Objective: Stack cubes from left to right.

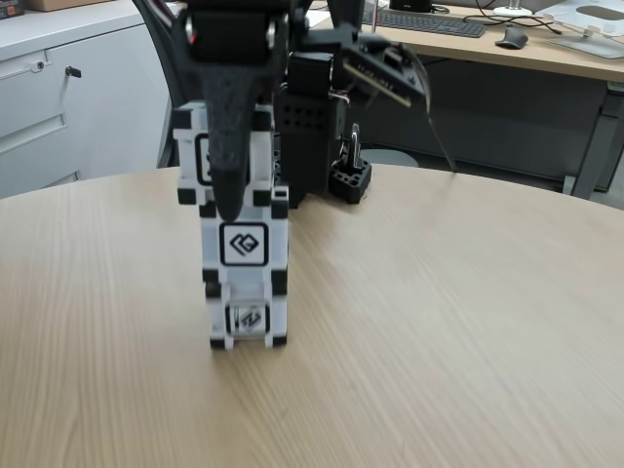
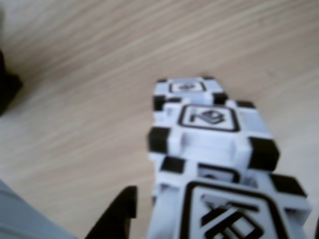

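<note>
As three cubes stand stacked left of centre on table (image 1: pixel 439 322), we judge task nearly done: bottom cube (image 1: pixel 248 318), middle cube (image 1: pixel 245 244), top cube (image 1: pixel 200 156) offset left, gripper (image 1: pixel 231 200) clamping it; release left.

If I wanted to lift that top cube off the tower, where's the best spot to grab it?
Grip the top cube by two opposite flat side faces, coming from above. It sits offset to the left in the fixed view on the middle cube, so a sideways push would probably topple the stack. The gripper already straddles it.
</note>
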You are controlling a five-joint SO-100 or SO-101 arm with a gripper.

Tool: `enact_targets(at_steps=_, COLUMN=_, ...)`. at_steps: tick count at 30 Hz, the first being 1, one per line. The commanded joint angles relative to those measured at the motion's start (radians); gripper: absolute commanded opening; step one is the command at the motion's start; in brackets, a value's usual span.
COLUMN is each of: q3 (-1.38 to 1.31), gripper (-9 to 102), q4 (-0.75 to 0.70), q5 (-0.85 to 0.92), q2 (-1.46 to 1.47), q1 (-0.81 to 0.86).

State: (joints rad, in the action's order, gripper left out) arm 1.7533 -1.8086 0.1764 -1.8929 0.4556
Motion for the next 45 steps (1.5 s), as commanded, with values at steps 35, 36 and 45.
enact_targets(at_steps=35, q3=-0.018, gripper=40, q4=-0.014, q5=0.046, q2=-0.235, q1=0.000)
enact_targets(at_steps=36, q3=-0.018, gripper=37, q4=-0.014, q5=0.051, q2=-0.275, q1=0.000)
enact_targets(at_steps=45, q3=-0.017, gripper=0, q4=0.002, q5=0.048, q2=-0.635, q1=-0.002)
